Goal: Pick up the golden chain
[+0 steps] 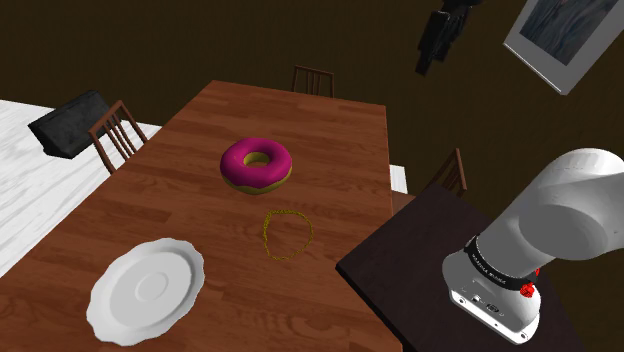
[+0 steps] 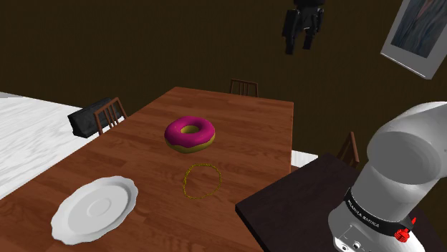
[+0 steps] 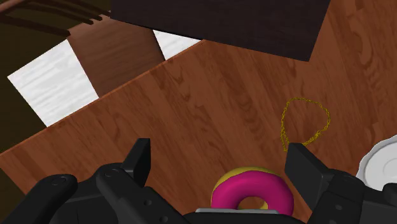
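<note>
One claw [image 1: 440,38] serves this rig. It hangs high above the far half of the counter [image 1: 190,210], well clear of everything on it. In the wrist view the claw [image 3: 219,156] has its fingers spread wide, with nothing between them.

The golden chain [image 1: 266,235] lies flat on the bare wood as a loose loop. It sits between the pink-iced doughnut [image 1: 256,165] and the counter edge that faces the dark stand [image 1: 420,285]. The chain is near the doughnut but apart from it, and well apart from the white plate [image 1: 146,290].

Key relation: the chain [image 3: 284,127] lies outside the finger gap, off to the side of one finger [image 3: 299,159]. The doughnut [image 3: 252,191] sits closer to the line between the fingers. The coming move therefore probably calls for a sideways shift toward the stand side, then a long descent.

The loop's long axis appears to run along the counter's length [image 2: 185,182]. The oval is only slight.

Limits of view:
- The claw's body hides the doughnut's near part in the wrist view.
- The wrist view's edge cuts off the plate [image 3: 382,167].
- The chain's links and any loose end are too fine to resolve.
</note>
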### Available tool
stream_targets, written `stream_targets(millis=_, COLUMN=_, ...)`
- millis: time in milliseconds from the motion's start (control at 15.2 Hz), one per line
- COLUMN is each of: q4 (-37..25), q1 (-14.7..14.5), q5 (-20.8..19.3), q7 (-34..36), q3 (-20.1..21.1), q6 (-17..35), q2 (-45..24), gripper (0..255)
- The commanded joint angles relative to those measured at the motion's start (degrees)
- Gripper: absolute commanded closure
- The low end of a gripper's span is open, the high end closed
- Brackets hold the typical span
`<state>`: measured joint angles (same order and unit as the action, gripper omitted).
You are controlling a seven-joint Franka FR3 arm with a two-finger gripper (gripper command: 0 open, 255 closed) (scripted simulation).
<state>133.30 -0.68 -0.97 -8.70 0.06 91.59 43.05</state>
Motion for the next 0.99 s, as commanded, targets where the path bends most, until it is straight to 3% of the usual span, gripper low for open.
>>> stream_targets(millis=0, q4=0.0, q1=0.0, q5=0.0, q7=0.0, q3=0.0, q6=0.0, q2=0.0, gripper=0)
stream_targets(millis=924, q4=8.0, q1=-4.1, q5=3.6, q7=8.3, q3=9.4, q6=20.6, q2=-17.1, gripper=0)
